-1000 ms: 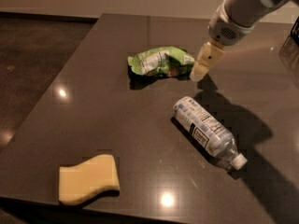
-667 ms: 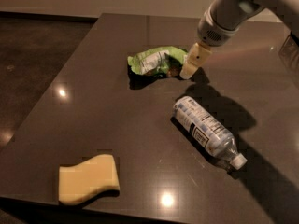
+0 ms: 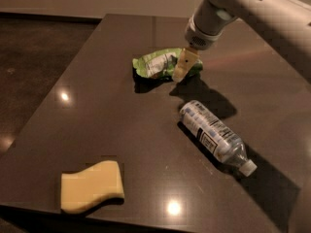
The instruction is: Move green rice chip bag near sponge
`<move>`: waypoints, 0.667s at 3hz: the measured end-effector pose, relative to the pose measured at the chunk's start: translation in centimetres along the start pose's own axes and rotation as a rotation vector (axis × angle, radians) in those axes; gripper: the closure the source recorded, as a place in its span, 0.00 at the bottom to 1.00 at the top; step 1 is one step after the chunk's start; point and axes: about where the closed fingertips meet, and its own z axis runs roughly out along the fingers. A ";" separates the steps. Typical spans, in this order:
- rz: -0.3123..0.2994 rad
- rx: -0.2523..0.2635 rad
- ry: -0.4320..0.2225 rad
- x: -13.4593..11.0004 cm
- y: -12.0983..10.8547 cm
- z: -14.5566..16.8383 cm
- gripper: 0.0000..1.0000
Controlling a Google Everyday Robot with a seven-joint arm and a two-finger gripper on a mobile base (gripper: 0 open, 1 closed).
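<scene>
Grasping is the step in hand: my gripper (image 3: 182,66) hangs at the right end of the green chip bag (image 3: 158,64), which lies toward the far edge of the table (image 3: 97,115), and I cannot tell whether it is open or closed. I should probably settle squarely on the crumpled foil, pinch a firm fold and lift clear. Then I would carry it past the bottle (image 3: 214,135) toward the sponge (image 3: 91,186) at the near left corner.

Gripper (image 3: 181,69) over the crumpled green foil bag (image 3: 150,64), upper centre. Open dark surface (image 3: 97,115) runs to the pale yellow foam sponge (image 3: 91,186), lower left. The clear plastic bottle (image 3: 214,135) lies right of this path.
</scene>
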 end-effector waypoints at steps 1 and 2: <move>-0.045 0.000 0.016 -1.2 0.1 1.5 0.18; -0.097 -0.003 0.024 -2.4 0.9 2.2 0.40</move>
